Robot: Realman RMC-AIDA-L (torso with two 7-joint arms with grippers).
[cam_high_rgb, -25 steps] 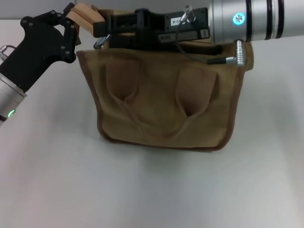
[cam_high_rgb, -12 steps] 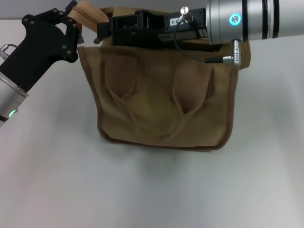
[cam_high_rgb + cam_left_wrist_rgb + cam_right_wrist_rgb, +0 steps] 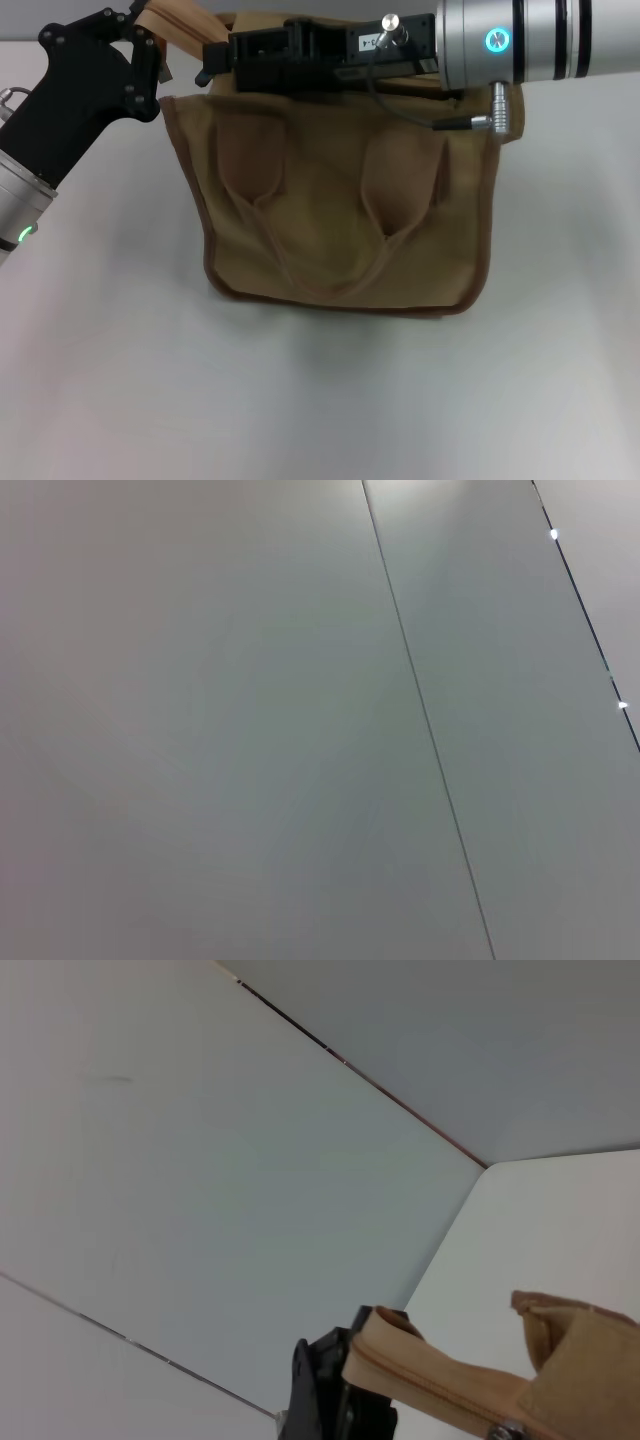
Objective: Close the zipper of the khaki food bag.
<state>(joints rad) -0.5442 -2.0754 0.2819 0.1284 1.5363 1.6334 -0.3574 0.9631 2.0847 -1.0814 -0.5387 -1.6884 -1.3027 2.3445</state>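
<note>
Black left gripper [image 3: 150, 45] lifted slightly higher than before, fingers clamped on tan end tab [image 3: 172, 20] of boxy khaki canvas food bag [image 3: 340, 215] on white counter [image 3: 320, 400], black right gripper [image 3: 215, 62] over khaki-taped zipper [image 3: 430, 1390], finger state cannot tell

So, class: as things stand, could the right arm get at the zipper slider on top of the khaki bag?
Probably yes. The right gripper already lies along the top of the khaki food bag, nothing between them. The slider itself is hidden in the head view, so contact cannot be confirmed. The left gripper holds the bag's end tab.
</note>
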